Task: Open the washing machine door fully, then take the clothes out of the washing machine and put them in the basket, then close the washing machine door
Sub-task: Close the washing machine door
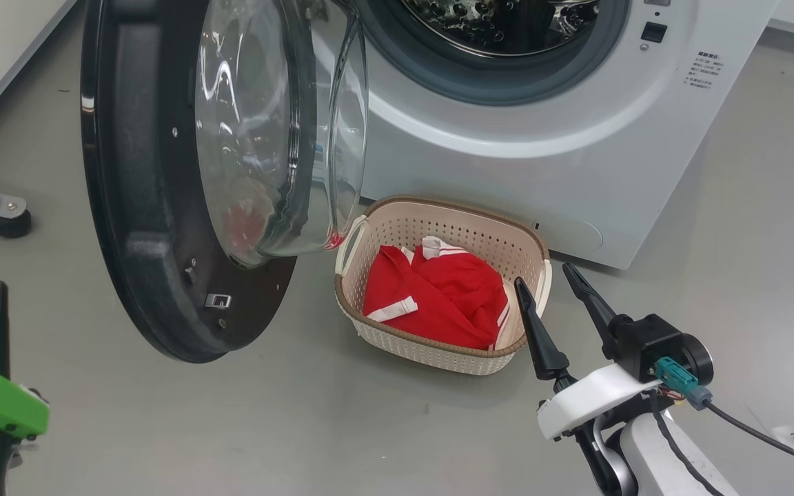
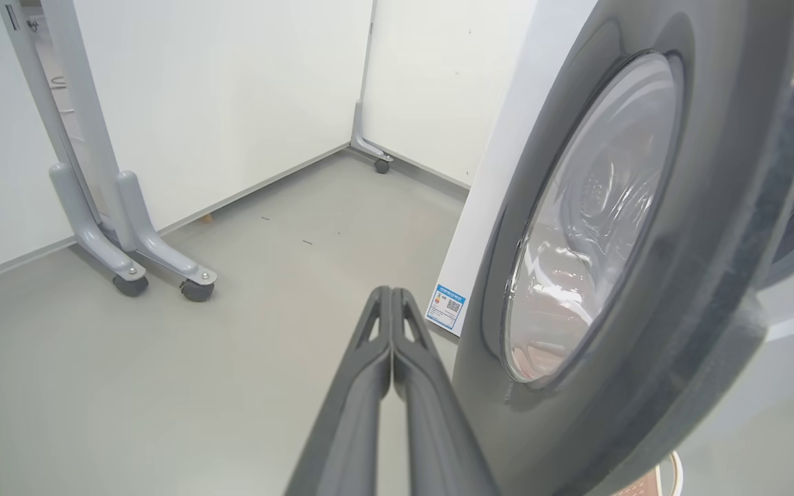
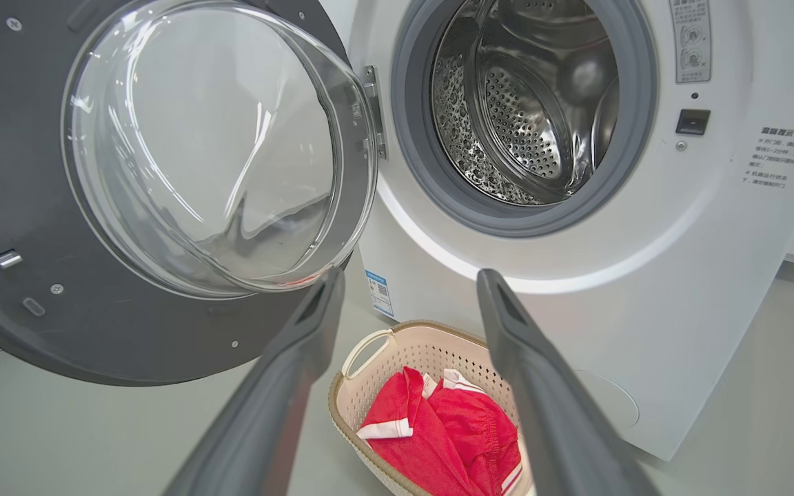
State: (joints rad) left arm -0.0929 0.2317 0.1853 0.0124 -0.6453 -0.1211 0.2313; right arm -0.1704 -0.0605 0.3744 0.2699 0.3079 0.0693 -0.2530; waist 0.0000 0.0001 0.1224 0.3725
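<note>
Clothes [image 1: 438,296]: one heap of red fabric with white stripe trim. The number of garments cannot be told. The heap lies inside the basket [image 1: 438,220].

Basket: one, cream with a brown rim, on the floor [image 1: 231,427] just in front of the washing machine [image 1: 507,158], below its opening.

Washing machine: one, white. Its studded steel drum [image 3: 528,124] shows through the grey gasket.

Washing machine door [image 1: 135,207]: one, swung out from the machine's front on its hinge, with the glass bowl facing the basket.

Pincers: two.
- Left pincer [image 2: 390,293]: fingers pressed together, holding nothing. It sits out from the machine's front on the door's outer side, beside the black rim. Contact with the rim cannot be told.
- Right pincer [image 1: 544,274]: fingers spread wide, holding nothing. It is out in front of the machine, pointing at it, with the tips near the basket's handle. It is not touching the clothes.
</note>
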